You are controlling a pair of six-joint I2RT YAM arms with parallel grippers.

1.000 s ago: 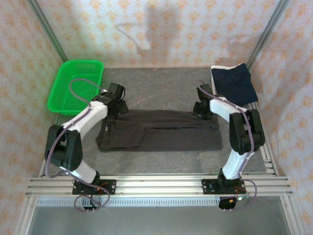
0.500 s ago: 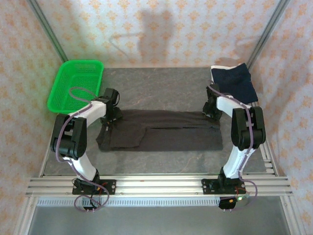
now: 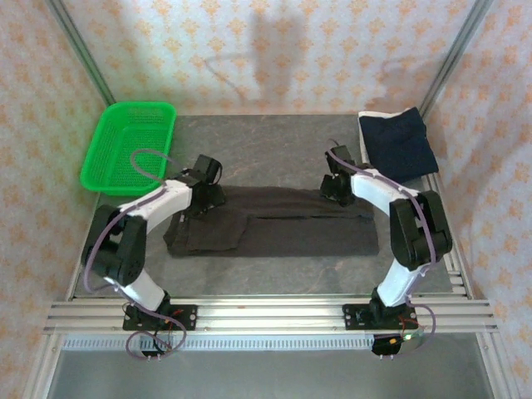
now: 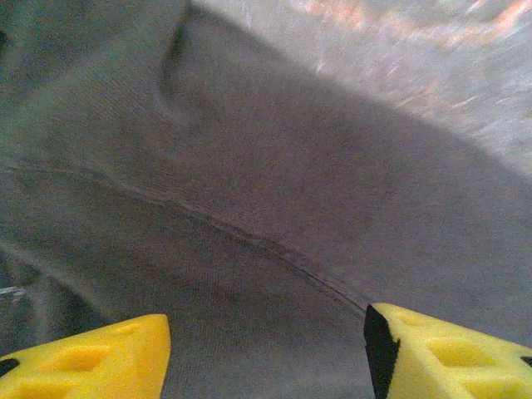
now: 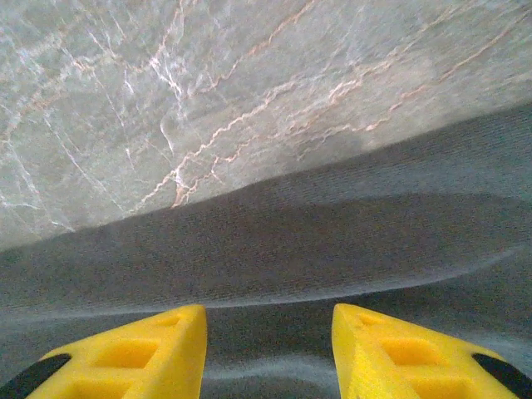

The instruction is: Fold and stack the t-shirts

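Across the worktop's [image 3: 266, 150] middle lies the charcoal shirt [image 3: 274, 226], folded into a long flat band; at the far right corner sits the navy shirt [image 3: 397, 143], folded atop a white shirt [image 3: 368, 116]. Left gripper [image 4: 266, 332] and right gripper [image 5: 268, 332] stand part-open, empty, over the band's far edge

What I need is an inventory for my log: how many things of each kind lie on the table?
T-shirts: 3 (dark charcoal-brown cloth t-shirt, folded navy blue t-shirt, white t-shirt edge beneath it)
Green plastic mesh basket: 1
Total: 4
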